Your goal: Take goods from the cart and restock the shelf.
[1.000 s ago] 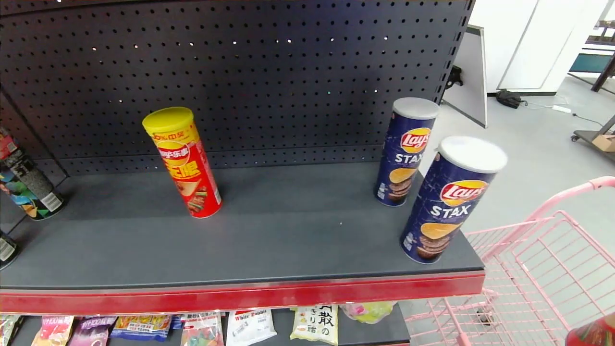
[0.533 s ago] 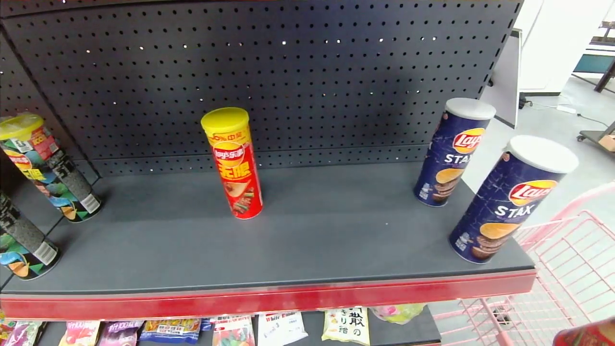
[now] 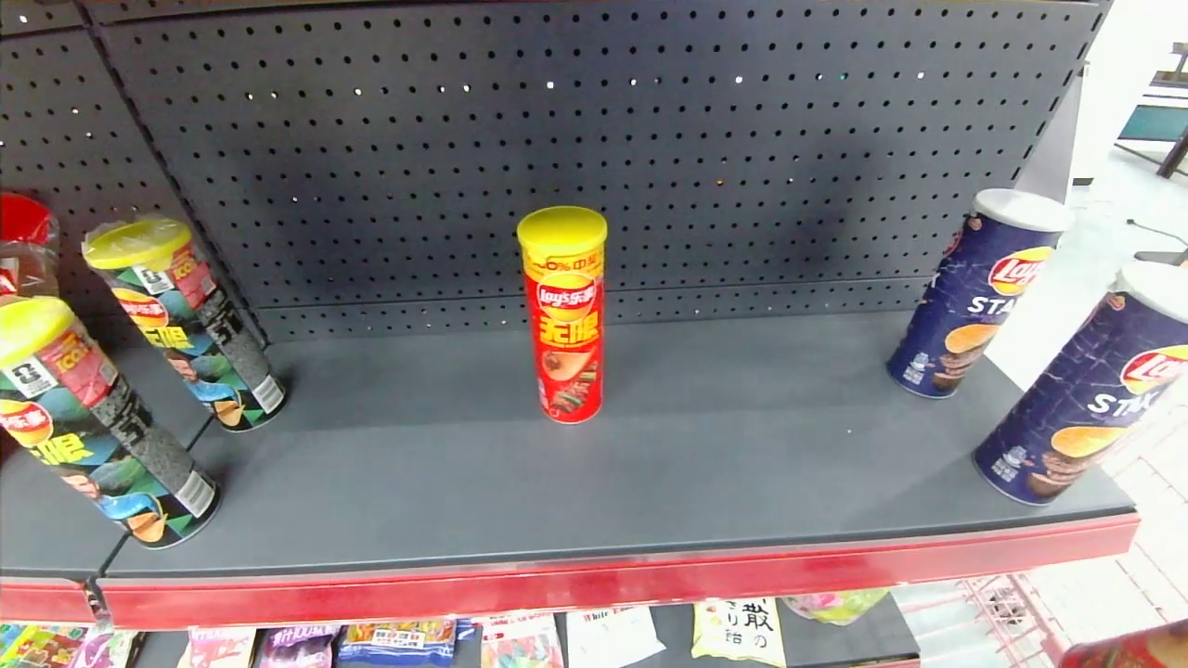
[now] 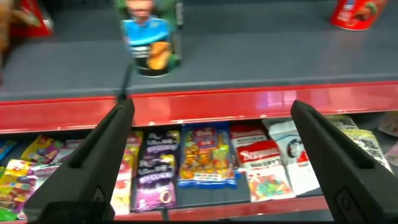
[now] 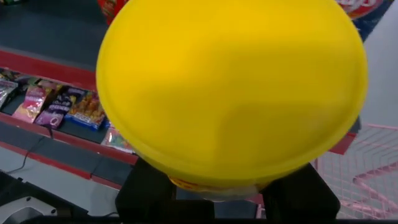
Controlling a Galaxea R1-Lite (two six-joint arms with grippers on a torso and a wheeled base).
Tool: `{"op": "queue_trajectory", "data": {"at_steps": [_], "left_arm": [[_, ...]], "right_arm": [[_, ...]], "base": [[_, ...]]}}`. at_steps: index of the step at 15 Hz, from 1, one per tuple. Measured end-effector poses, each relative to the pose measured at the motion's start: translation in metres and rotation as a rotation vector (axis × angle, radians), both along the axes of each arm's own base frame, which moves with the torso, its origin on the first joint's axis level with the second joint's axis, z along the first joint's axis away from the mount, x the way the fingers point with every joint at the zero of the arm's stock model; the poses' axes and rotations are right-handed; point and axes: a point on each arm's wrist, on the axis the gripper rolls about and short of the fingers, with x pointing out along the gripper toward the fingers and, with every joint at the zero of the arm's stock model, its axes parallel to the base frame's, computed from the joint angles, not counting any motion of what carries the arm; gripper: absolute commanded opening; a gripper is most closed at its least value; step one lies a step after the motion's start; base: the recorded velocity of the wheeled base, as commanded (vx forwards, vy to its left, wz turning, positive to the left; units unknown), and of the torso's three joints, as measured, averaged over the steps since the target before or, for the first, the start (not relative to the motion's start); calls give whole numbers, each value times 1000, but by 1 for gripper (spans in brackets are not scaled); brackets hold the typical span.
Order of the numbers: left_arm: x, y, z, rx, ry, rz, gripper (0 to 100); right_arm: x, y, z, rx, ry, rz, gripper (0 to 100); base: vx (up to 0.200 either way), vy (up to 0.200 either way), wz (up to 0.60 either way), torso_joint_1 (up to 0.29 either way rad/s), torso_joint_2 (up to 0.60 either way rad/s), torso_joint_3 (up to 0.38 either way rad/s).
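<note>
A red chips can with a yellow lid (image 3: 562, 315) stands upright mid-shelf on the grey shelf (image 3: 650, 482). Two blue chips cans (image 3: 974, 297) (image 3: 1086, 390) stand at the shelf's right end. My right gripper (image 5: 227, 196) is shut on another red can, whose yellow lid (image 5: 230, 87) faces the wrist camera. The held can's red body (image 3: 1128, 648) peeks in at the head view's lower right corner, below the shelf's front edge. My left gripper (image 4: 211, 168) hangs open with nothing in it, in front of the shelf's red front strip (image 4: 249, 102).
Multicoloured chips cans (image 3: 186, 320) (image 3: 88, 417) stand at the shelf's left end. Snack bags (image 4: 205, 158) fill the lower shelf. The pink wire cart (image 5: 367, 180) is at the right, beyond the shelf end. A perforated back panel (image 3: 557, 139) closes the shelf.
The head camera has swung to the left, so the shelf and cans slide right in the picture and more cans appear at the left. The held can stays at the lower right corner.
</note>
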Motion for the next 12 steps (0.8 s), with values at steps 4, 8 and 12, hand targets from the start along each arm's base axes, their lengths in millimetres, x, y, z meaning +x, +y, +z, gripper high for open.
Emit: {"op": "queue_trajectory", "data": {"at_steps": [4,8,12], "left_arm": [[0,0,0,0,0,1,100],[0,0,0,0,-2,0,100],[0,0,0,-1,0,0,100]], "right_arm": [[6,1,6,-2,12,33,0],[9,2,5,-6,31,42,0],[11,4,7,-1,46,118,0]], "base": [[0,0,0,0,0,0],[50,0,0,2,-2,2],[0,0,0,0,0,0]]}}
